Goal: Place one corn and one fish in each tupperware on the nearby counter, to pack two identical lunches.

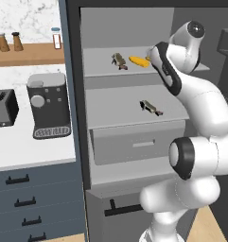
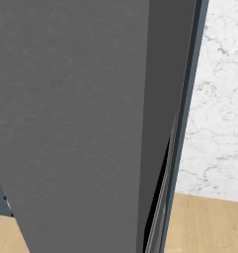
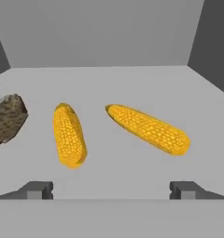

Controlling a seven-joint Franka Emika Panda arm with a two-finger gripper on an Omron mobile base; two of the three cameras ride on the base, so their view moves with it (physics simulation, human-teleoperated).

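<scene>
Two yellow corn cobs lie on the upper grey shelf in the hand view, one corn (image 3: 69,135) left of centre and the other corn (image 3: 148,128) slanting to the right. A brown fish (image 3: 7,120) sits at the left edge. My gripper (image 3: 112,190) is open just in front of the cobs, its fingertips (image 3: 39,189) wide apart with nothing between them. From the left base view, a fish (image 1: 119,60) and a corn (image 1: 139,61) show on that upper shelf beside my hand, and a second fish (image 1: 151,108) lies on the shelf below. The tupperware is out of view.
The white counter (image 1: 21,146) at the left carries a coffee machine (image 1: 49,106) and a toaster (image 1: 3,108), with a wooden wall shelf (image 1: 25,54) above. A grey drawer (image 1: 136,142) sits under the shelves. A grey door panel (image 2: 81,123) stands close on the right.
</scene>
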